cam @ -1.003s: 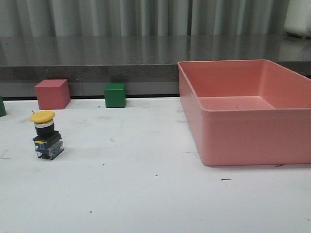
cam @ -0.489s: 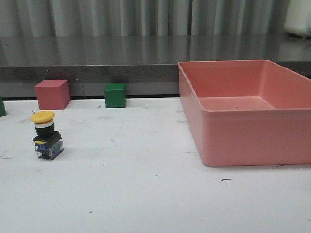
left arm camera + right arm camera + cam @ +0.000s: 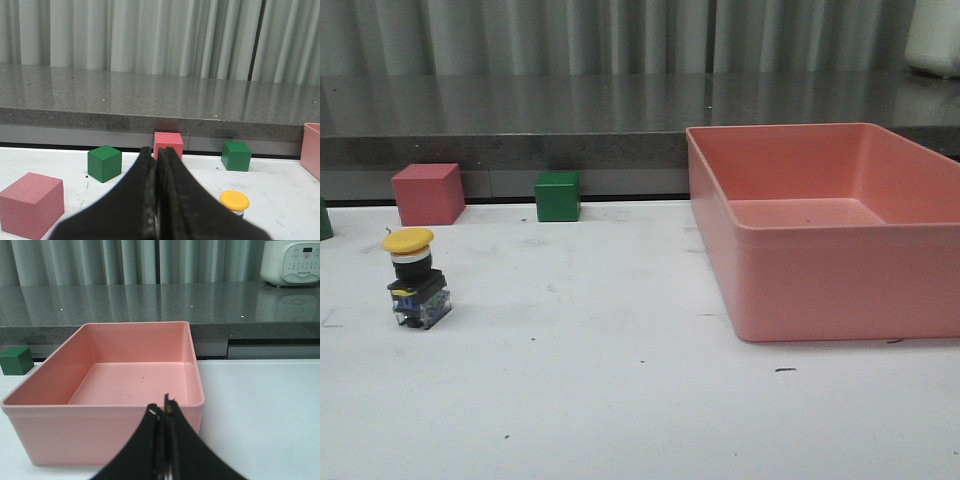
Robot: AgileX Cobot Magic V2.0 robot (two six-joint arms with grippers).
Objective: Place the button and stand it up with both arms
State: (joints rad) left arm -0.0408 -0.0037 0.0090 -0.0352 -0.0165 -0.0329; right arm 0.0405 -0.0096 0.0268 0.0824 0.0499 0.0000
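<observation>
Button (image 3: 417, 280): upright, yellow cap over black-and-clear base.
Left gripper (image 3: 156, 162): we see fingers pressed together.
Right gripper (image 3: 162, 415): likewise closed, empty.

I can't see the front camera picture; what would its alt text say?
A yellow-capped push-button stands upright, alone, on the left of a white table. A large empty pink bin sits on the right; a pink cube and a green cube sit behind.
</observation>
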